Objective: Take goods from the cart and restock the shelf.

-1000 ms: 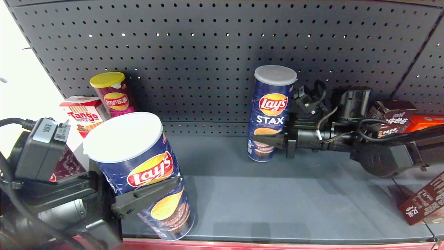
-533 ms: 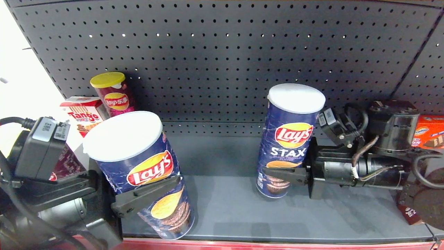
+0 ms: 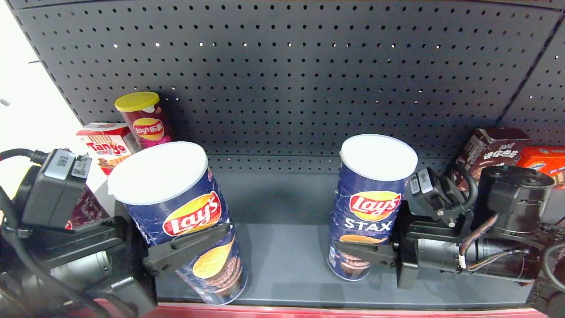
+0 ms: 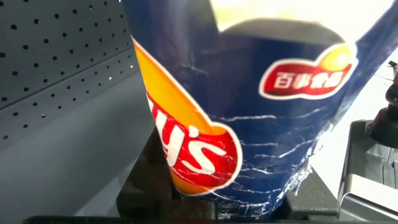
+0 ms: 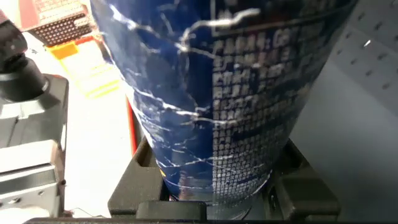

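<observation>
Two blue chips cans with white lids are held over the grey shelf [image 3: 287, 265]. The left can [image 3: 176, 212] [image 4: 249, 112] tilts at the shelf's front left edge, and my left gripper [image 3: 176, 240] is shut on its lower half. The right can [image 3: 373, 194] [image 5: 230, 93] stands nearly upright at the front right. My right gripper [image 3: 366, 251] is shut on it low down, coming in from the right. Whether either can's base touches the shelf is hard to tell.
A red can with a yellow lid [image 3: 143, 119] and a wafer box [image 3: 106, 145] stand at the back left. A brown box [image 3: 490, 148] and an orange box [image 3: 543, 161] sit at the back right. The pegboard wall [image 3: 282, 79] closes the back. Free room lies between the two blue cans.
My right gripper has carried its blue can from the back of the shelf toward the front edge and slightly right. The left arm and its can stayed put.
</observation>
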